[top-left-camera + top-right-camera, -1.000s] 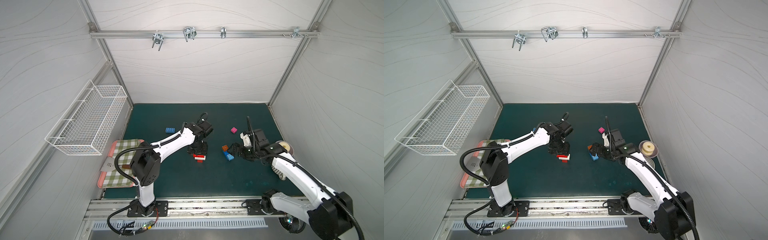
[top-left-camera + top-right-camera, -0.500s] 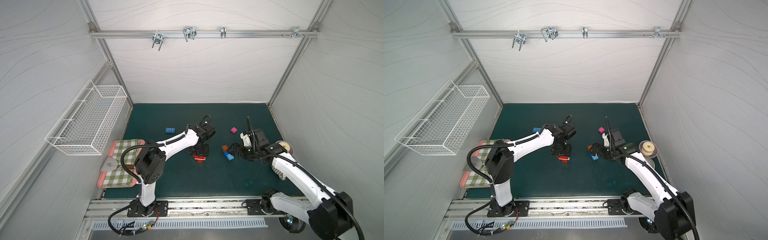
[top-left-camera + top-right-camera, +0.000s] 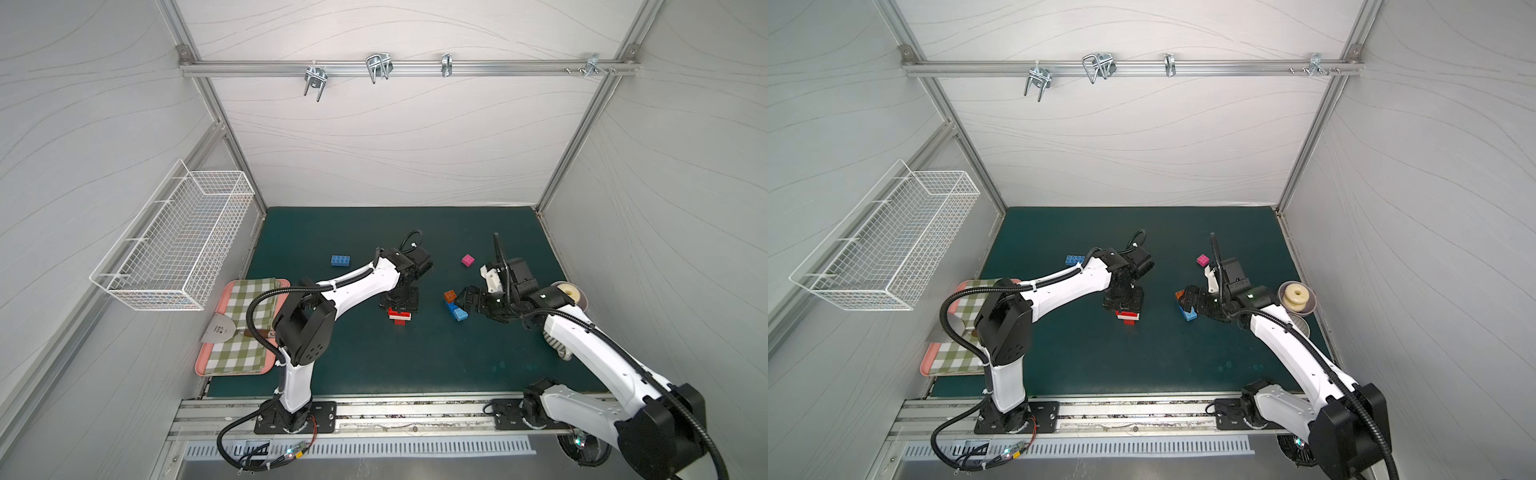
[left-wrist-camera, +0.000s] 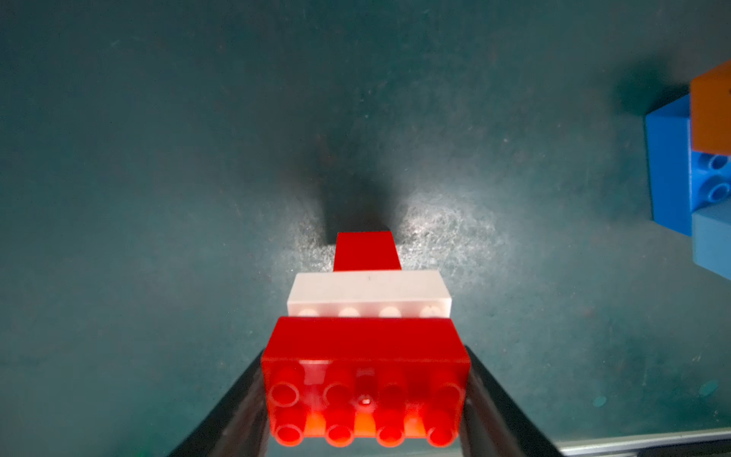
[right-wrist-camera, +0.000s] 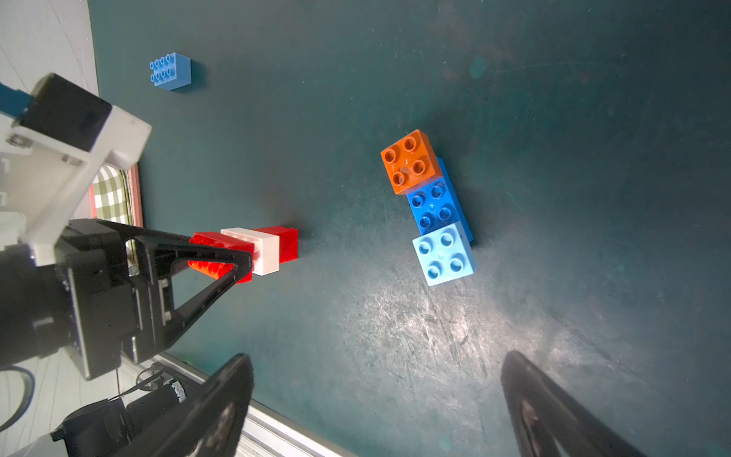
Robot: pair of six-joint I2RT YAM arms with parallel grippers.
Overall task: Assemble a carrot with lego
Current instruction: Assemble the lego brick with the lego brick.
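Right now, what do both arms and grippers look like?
Left arm and right arm: white shells, black joints, black bases on the rail. A black corrugated hose loops along each. Left gripper and right gripper: black, tapered triangular fingers. White camera bracket at the wrists.

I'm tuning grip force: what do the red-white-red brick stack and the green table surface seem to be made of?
The brick stack looks like hard glossy plastic: moulded studs, crisp edges, light glowing through the red. The table surface is probably a matte rubbery or vinyl mat: fine scuffs, dull glare.
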